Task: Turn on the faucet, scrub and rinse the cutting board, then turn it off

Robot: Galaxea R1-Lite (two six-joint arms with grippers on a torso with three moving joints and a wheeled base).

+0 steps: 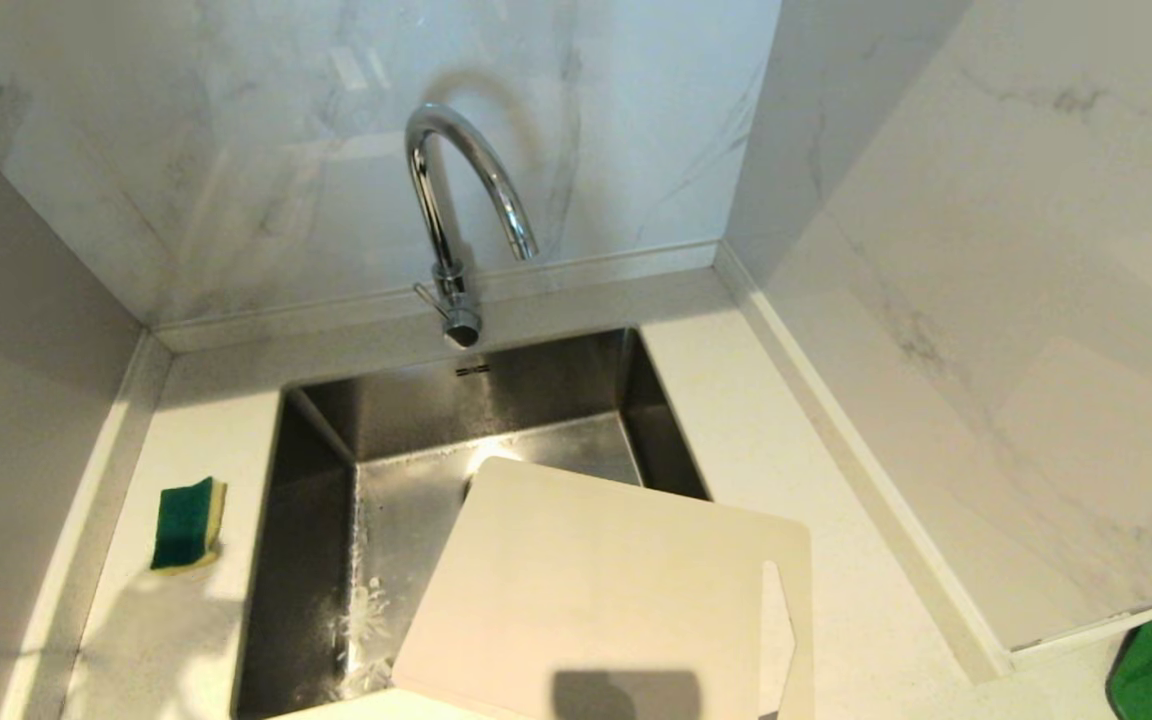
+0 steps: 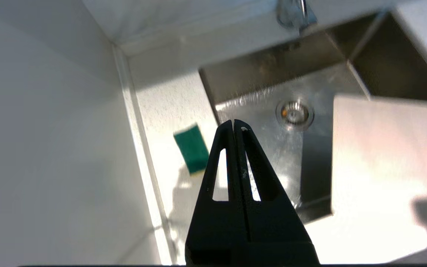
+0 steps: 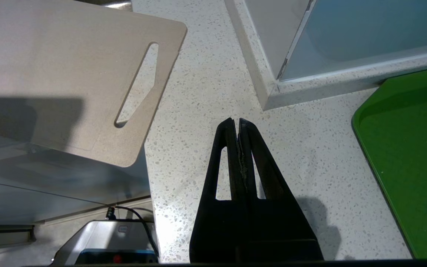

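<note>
The chrome gooseneck faucet (image 1: 456, 200) stands behind the steel sink (image 1: 316, 560), its lever (image 1: 461, 325) at the base; no water runs from the spout. The cream cutting board (image 1: 596, 600) lies tilted over the sink's right front corner, slot handle (image 1: 776, 620) over the counter. It also shows in the left wrist view (image 2: 380, 155) and in the right wrist view (image 3: 61, 78). Neither gripper is in the head view. My left gripper (image 2: 234, 124) is shut and empty, held above the sink's left edge. My right gripper (image 3: 235, 122) is shut and empty over the counter, right of the board.
A green and yellow sponge (image 1: 188, 523) lies on the counter left of the sink, seen too as the sponge (image 2: 192, 148) beside my left fingers. The drain (image 2: 294, 113) is uncovered. A green tray (image 3: 410, 155) sits at the far right. Marble walls stand at the back and right, a plain grey one at the left.
</note>
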